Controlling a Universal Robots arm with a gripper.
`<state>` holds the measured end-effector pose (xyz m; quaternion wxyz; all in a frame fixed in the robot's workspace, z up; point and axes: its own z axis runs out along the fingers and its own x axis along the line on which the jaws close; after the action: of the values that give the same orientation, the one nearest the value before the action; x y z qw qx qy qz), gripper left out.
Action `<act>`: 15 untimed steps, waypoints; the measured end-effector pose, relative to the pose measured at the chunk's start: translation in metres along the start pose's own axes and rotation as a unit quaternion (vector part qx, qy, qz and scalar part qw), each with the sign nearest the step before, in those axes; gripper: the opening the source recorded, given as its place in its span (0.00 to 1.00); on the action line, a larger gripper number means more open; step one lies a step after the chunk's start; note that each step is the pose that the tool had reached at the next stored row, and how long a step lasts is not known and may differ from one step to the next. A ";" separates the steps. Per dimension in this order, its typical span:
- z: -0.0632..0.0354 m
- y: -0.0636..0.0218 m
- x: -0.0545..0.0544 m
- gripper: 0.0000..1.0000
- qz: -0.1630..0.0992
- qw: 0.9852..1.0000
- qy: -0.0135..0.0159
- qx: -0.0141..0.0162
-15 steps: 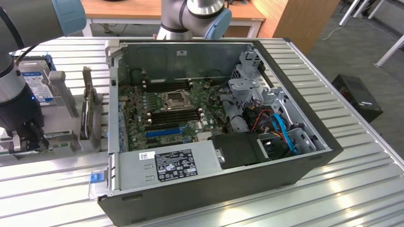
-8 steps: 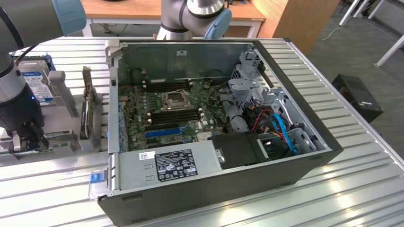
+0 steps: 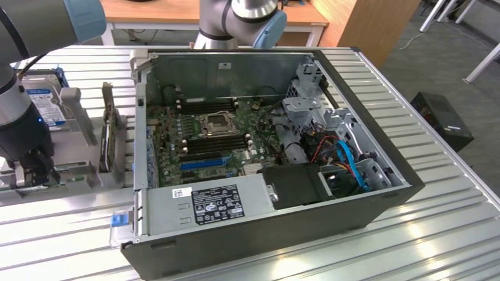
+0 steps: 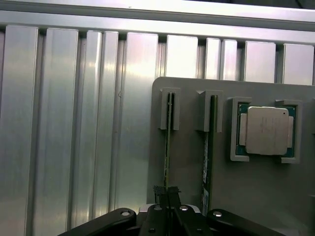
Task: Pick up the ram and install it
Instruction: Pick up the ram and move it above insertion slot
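Recorded ribbed silver table (image 3: 437, 234), dark grey computer case (image 3: 258, 252), green motherboard (image 3: 168, 146) with blue expansion slot (image 3: 205, 161), blue cables (image 3: 349, 161). Noted grey power supply (image 3: 168, 213) bearing black-and-white label (image 3: 215, 205). Logged grey holder tray (image 4: 189, 162), green ram stick (image 4: 168, 147), silver-lidded processor (image 4: 266, 130) on teal board, black end effector (image 4: 166, 190).

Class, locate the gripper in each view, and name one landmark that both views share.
Exterior view: the gripper is at the exterior view's left, low over the grey holder, beside the case.
Wrist view: the gripper is shut on the ram, which stands on edge in the grey holder next to a second stick.
Shared landmark: the grey holder on the slatted table.
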<state>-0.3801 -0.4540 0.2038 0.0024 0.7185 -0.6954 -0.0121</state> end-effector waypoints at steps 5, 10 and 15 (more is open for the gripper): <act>-0.0045 0.0001 0.000 0.12 0.000 1.000 0.000 0.000; -0.0089 0.0002 0.000 0.12 0.000 1.000 0.000 0.000; -0.0157 0.0003 0.000 0.12 0.000 1.000 0.000 0.000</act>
<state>-0.3801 -0.4540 0.2195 0.0022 0.7185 -0.6954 -0.0124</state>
